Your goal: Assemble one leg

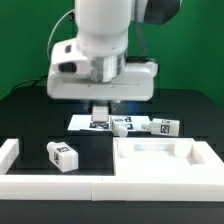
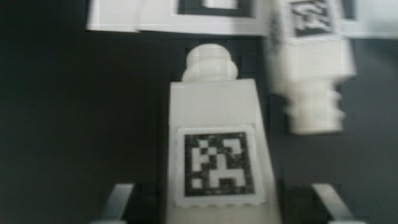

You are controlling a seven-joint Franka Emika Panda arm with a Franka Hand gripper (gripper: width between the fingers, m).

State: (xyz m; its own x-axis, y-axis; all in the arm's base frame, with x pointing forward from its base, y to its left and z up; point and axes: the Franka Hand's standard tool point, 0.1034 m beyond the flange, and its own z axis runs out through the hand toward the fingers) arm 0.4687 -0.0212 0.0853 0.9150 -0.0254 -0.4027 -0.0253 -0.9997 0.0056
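Observation:
A leg [image 2: 217,140], a white square post with a tag on its upper face and a threaded tip, is held between my fingers. My gripper [image 2: 222,203] is closed on the leg. Its fingers [image 2: 118,200] stand on either side of the leg, gripping it. In the exterior view my gripper [image 1: 100,112] holds this leg [image 1: 101,123] above the table, at the marker board. A second leg [image 2: 306,70] lies close beside the first, and it also shows in the exterior view [image 1: 128,126]. A third leg [image 1: 160,125] lies further towards the exterior view's right. Another leg [image 1: 62,155] lies apart at the front left.
The marker board [image 1: 82,121] lies under the gripper, and its tags show in the wrist view [image 2: 205,8]. The wide white panel with raised rims [image 1: 165,158] lies at the front right. A white barrier [image 1: 100,190] runs along the front, with a raised end [image 1: 8,150] at the left.

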